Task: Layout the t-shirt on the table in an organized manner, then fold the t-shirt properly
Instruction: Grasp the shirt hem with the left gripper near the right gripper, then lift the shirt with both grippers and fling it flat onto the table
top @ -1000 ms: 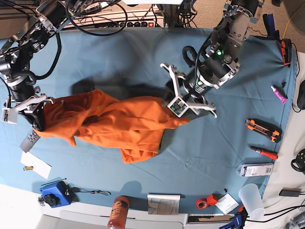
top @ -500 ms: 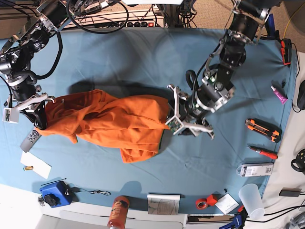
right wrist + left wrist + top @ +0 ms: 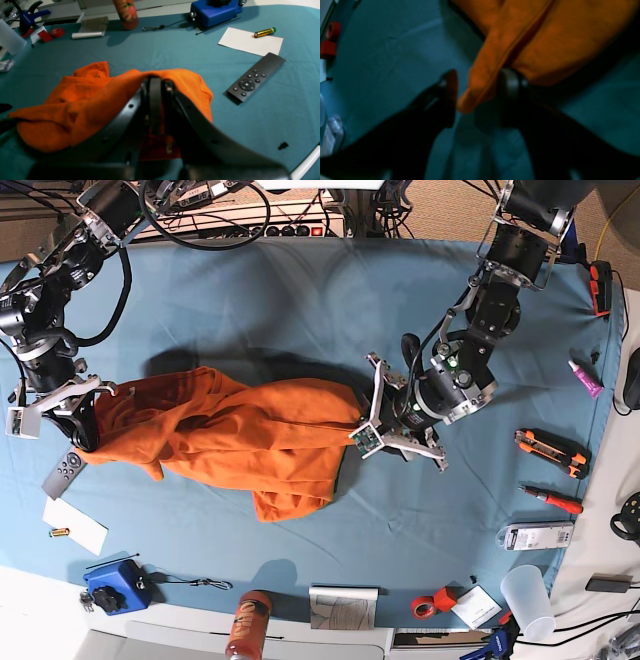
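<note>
The orange t-shirt (image 3: 240, 435) lies bunched across the middle-left of the teal table (image 3: 250, 300). My right gripper (image 3: 85, 425) is at the shirt's left end. In the right wrist view this gripper (image 3: 156, 85) is shut on the t-shirt (image 3: 87, 100), with cloth draped over its fingers. My left gripper (image 3: 365, 420) is low at the shirt's right edge. In the left wrist view the left gripper (image 3: 478, 82) is open. A folded corner of the t-shirt (image 3: 545, 37) pokes between its fingers (image 3: 450, 82) and touches one of them.
A black remote (image 3: 255, 81) and a white card (image 3: 250, 43) with a battery (image 3: 265, 32) lie beside my right gripper. A blue box (image 3: 115, 585) and an orange bottle (image 3: 248, 625) sit at the front edge. A utility knife (image 3: 552, 453), screwdriver (image 3: 552, 500) and cup (image 3: 527, 598) are at the right.
My left arm has come down and in toward the shirt's right edge, and its jaws now straddle the corner. The shirt's right corner has drawn back a little. The right arm has stayed still.
</note>
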`<action>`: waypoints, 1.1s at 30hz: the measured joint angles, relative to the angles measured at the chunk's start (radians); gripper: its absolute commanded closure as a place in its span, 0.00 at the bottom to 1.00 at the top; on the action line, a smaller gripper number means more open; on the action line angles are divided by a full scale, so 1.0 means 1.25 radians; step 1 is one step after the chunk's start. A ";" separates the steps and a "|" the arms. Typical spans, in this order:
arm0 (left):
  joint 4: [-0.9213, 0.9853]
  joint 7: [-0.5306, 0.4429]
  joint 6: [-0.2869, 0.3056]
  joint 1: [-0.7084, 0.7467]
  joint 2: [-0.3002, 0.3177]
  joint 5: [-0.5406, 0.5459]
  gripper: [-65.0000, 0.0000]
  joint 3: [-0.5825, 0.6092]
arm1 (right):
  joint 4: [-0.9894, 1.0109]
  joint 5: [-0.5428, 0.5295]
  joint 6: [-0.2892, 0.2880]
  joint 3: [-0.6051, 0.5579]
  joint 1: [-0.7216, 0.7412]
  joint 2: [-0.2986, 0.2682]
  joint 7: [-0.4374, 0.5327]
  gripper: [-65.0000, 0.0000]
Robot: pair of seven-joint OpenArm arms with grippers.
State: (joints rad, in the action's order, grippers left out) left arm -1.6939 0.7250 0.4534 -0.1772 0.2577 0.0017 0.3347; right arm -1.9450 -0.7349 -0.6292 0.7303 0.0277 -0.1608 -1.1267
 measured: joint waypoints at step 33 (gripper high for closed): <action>0.204 0.030 -0.210 -0.550 0.169 0.048 1.00 0.005 | 0.614 0.157 0.000 -0.319 0.708 -0.109 0.092 1.00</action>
State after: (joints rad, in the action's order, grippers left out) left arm -1.4384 0.7624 0.1905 -0.8642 0.4686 0.0620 0.3405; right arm -1.1774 -0.5385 -0.6292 0.3313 0.9131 -0.2970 -1.0111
